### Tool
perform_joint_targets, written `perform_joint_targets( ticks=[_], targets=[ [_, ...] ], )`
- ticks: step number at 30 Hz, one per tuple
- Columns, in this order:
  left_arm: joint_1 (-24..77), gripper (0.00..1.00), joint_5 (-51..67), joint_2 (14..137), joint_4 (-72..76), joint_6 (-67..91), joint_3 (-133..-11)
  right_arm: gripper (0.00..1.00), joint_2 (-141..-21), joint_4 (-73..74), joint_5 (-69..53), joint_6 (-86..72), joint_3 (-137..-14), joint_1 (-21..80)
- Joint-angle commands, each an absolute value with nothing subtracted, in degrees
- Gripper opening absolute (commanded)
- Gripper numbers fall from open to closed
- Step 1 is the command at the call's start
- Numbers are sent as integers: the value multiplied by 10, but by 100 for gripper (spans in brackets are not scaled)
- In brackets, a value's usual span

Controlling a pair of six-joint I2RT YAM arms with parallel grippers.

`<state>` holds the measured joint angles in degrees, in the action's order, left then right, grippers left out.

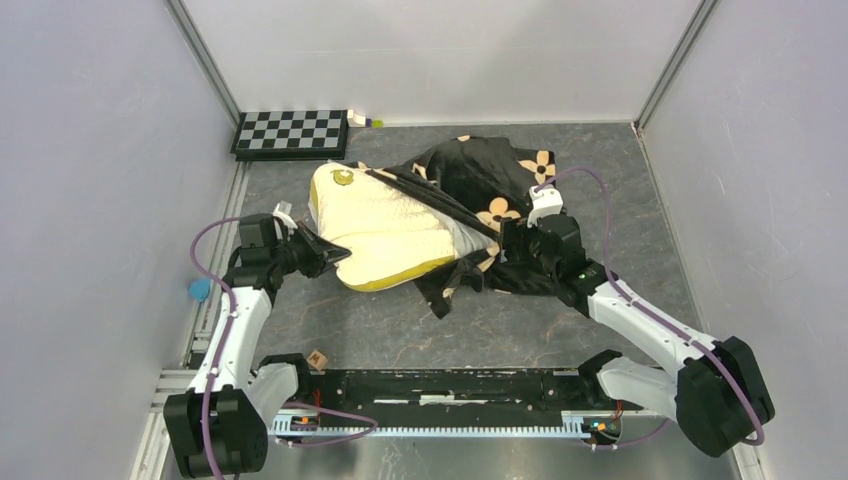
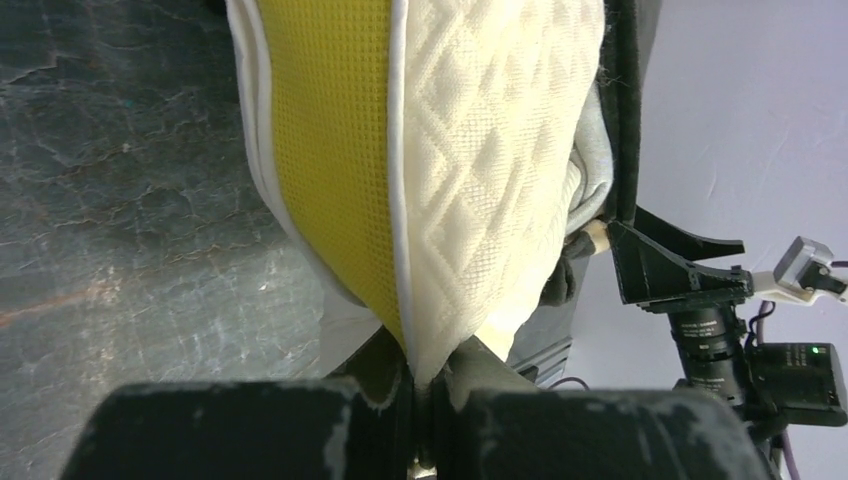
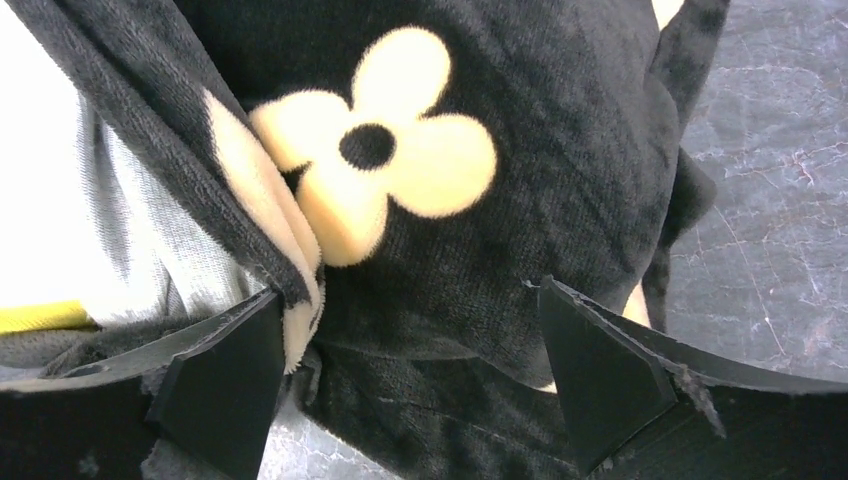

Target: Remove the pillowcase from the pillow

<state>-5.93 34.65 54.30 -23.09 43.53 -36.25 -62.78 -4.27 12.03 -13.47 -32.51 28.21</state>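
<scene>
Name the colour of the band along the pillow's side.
Yellow mesh band, edged in white piping; the left wrist view shows it best.

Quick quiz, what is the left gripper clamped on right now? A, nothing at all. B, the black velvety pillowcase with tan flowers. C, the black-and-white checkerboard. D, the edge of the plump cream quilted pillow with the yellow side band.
D: in the left wrist view the left gripper is pinched shut on the seam edge of the cream quilted pillow.
</scene>
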Motion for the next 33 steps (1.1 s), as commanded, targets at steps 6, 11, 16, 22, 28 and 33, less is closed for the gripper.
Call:
perform_joint_targets(
  ticks=[6,11,16,22,28,33],
  targets=[
    [-74,2,147,488,-273,404,-418,98,-576,84,176,-160,-317,238],
    [-81,2,115,506,-314,370,-463,98,-538,102,132,-183,-272,182],
    [-81,2,163,536,-312,342,-476,98,-526,123,34,-183,-253,151],
    [-81,2,192,523,-290,349,-460,98,-503,158,-18,-206,-228,151],
    [-80,2,204,517,-280,361,-456,96,-481,165,20,-219,-205,151],
    [-80,2,207,512,-275,367,-458,82,-521,143,-19,-198,-212,151]
  ],
)
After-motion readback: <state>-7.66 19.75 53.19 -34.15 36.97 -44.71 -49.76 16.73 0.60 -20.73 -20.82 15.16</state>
